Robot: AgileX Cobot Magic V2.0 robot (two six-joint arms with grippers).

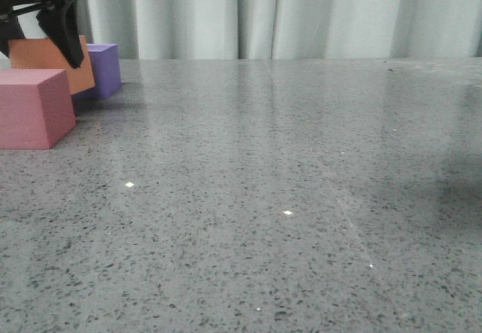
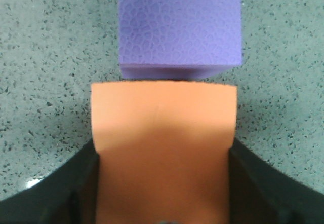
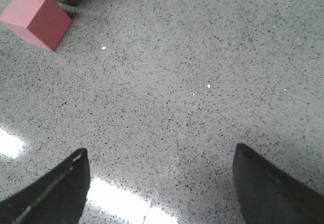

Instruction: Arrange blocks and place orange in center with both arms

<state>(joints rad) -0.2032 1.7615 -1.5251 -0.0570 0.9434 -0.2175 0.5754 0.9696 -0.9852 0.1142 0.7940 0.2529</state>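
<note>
Overhead, left pincer (image 2: 162, 183) clamping orange cube (image 2: 163, 143); right pincer (image 3: 162, 183) spread above speckled grey table (image 1: 301, 197).

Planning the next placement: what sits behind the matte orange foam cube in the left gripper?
Directly behind the matte orange foam cube, held by the left gripper, sits the matte purple foam cube on the speckled grey table. Whether they touch, and the purple cube's lower front, is hidden.
</note>
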